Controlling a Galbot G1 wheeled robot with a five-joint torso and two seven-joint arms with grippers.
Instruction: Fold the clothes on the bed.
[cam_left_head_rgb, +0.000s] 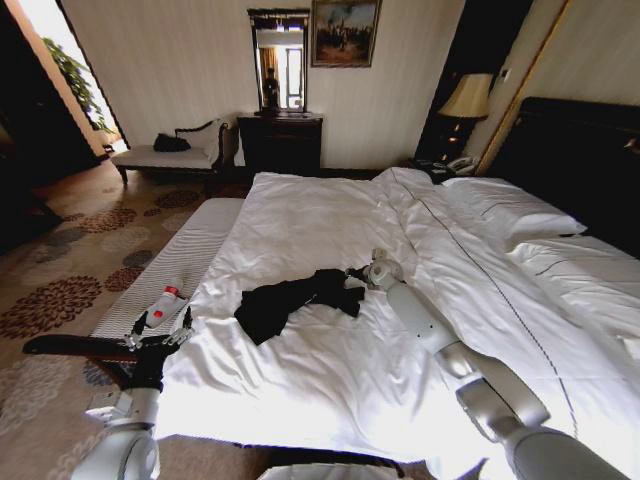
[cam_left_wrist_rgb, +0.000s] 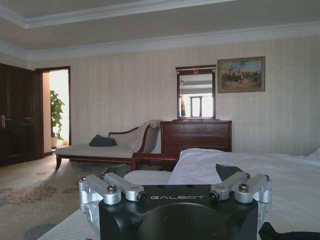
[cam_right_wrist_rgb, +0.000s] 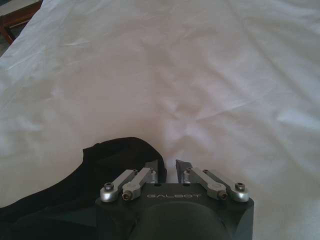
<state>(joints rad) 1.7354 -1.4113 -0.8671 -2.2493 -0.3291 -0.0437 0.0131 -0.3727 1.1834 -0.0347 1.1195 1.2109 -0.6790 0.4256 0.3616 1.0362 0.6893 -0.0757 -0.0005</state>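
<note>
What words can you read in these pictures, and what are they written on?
"GALBOT": on the black body of the left gripper, in the left wrist view.
"GALBOT": on the black body of the right gripper, in the right wrist view.
The black T-shirt lies crumpled on the bed; no lettering on it can be read.
The bottle by the left gripper has a label too small to read.

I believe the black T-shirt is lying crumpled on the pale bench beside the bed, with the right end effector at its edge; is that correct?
Not quite: the black T-shirt lies crumpled on the bed's white duvet, not on the bench, as the head view shows. The rest holds: the right end effector is at the shirt's edge.
</note>
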